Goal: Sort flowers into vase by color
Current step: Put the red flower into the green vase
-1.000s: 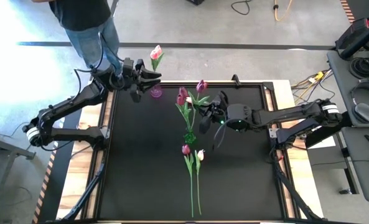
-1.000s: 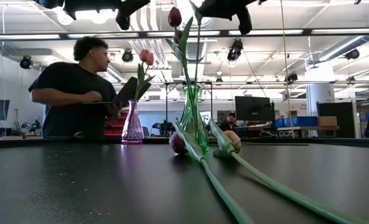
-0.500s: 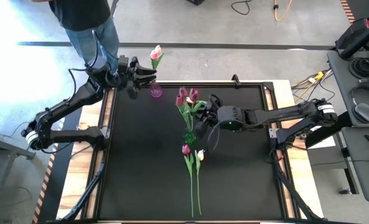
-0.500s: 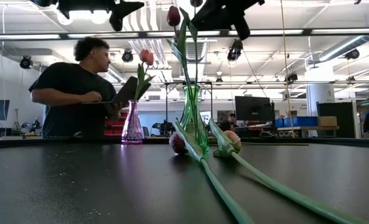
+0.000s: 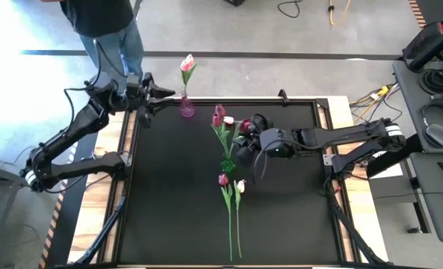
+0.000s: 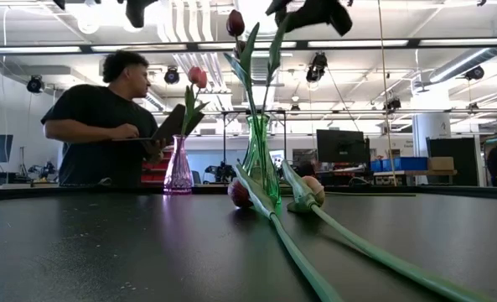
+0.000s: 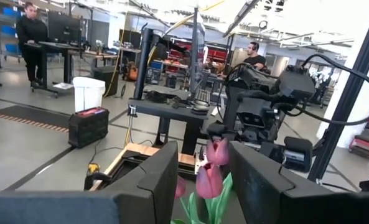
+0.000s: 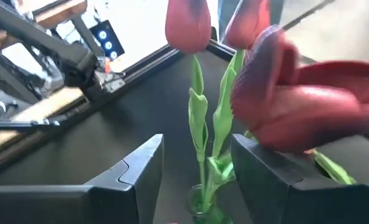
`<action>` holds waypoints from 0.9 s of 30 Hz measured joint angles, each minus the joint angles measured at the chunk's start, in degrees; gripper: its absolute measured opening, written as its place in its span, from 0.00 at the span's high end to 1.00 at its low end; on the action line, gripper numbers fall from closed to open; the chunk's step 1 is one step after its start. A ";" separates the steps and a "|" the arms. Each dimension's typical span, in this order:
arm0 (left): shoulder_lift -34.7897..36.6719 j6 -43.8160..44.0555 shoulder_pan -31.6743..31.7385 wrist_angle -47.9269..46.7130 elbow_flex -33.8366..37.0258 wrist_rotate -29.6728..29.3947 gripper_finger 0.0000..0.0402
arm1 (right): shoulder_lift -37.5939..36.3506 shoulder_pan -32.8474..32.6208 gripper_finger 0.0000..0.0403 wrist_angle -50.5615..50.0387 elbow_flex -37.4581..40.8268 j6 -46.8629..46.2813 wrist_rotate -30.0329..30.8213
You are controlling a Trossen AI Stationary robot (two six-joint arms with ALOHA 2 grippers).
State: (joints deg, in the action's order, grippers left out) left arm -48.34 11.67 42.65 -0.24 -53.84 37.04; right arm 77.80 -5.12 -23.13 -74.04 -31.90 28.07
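Dark tulips (image 5: 220, 119) upright in green vase (image 5: 227, 164), frame centre. Pink tulip (image 5: 186, 63) in purple vase (image 5: 187, 110), upper centre-left at the mat's (image 5: 169, 209) edge. One dark (image 5: 223, 179) and one pale tulip (image 5: 240, 185) flat on mat, lower centre. Right gripper (image 5: 243, 138) just right of green vase, fingers spread, nothing held. Left gripper (image 5: 160, 95) upper left, beside purple vase, fingers apart, empty. Person (image 6: 106, 126) behind table.

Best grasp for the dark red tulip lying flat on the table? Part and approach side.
Grip the dark red tulip on its bare stem, below the head, coming straight down from above. It lies flat, stem running toward the near table edge, beside the pale tulip; fingers should straddle its stem across its width. The gap between stems looks narrow, so grip where they diverge.
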 joint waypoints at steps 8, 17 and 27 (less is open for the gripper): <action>4.21 -1.46 0.00 -6.68 0.00 0.09 0.68 | 0.37 -3.73 0.55 -12.43 -7.12 -8.08 0.99; 6.40 -0.70 0.00 -10.42 1.40 -1.83 0.68 | 2.63 -12.36 0.55 -23.87 -8.94 -24.55 0.03; 6.17 -0.69 0.00 -10.32 1.88 -2.08 0.68 | 10.41 -14.28 0.55 -24.60 -12.37 -28.44 0.43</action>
State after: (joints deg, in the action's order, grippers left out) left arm -42.17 10.98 42.65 -10.55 -51.96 34.96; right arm 88.21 -19.40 -47.74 -86.41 -60.34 28.51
